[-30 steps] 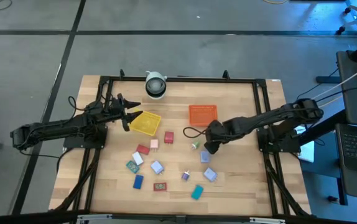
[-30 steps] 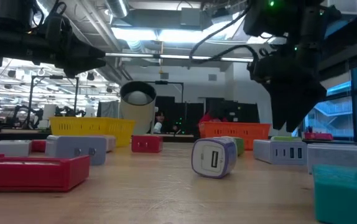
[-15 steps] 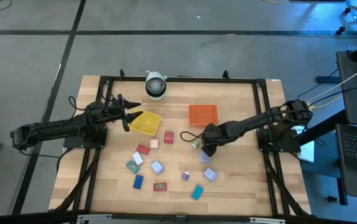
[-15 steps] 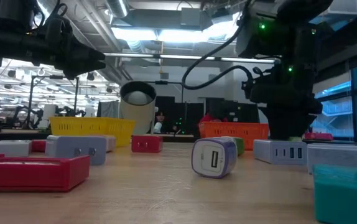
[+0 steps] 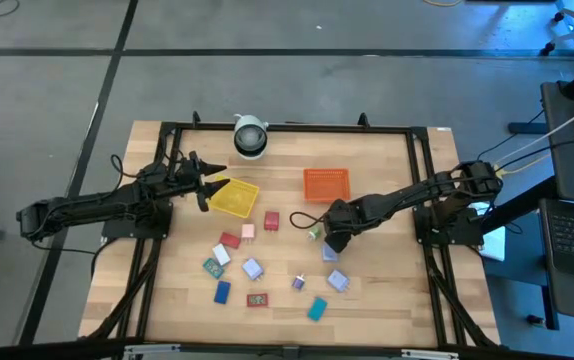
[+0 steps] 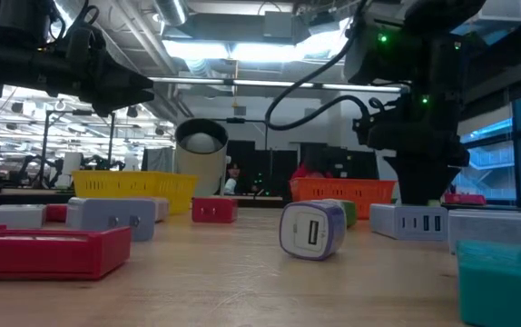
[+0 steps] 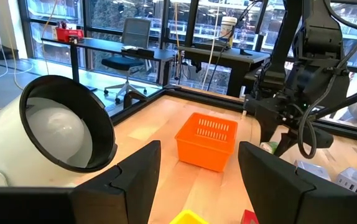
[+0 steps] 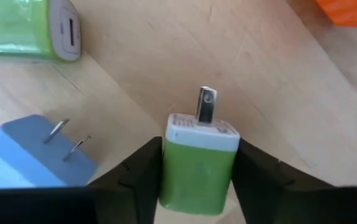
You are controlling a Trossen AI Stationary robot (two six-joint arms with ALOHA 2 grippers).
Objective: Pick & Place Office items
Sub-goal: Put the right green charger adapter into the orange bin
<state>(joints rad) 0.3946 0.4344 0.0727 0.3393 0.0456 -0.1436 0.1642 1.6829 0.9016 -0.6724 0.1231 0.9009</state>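
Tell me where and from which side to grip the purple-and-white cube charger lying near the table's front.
Judging by its pose, grip the cube charger across its two purple side faces, coming from above: it rests on the table with its white socket face showing sideways, and nothing touches it, so both flat sides look free.

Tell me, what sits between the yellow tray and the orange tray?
A red charger; the high view shows it lying roughly between the yellow tray and the orange tray.
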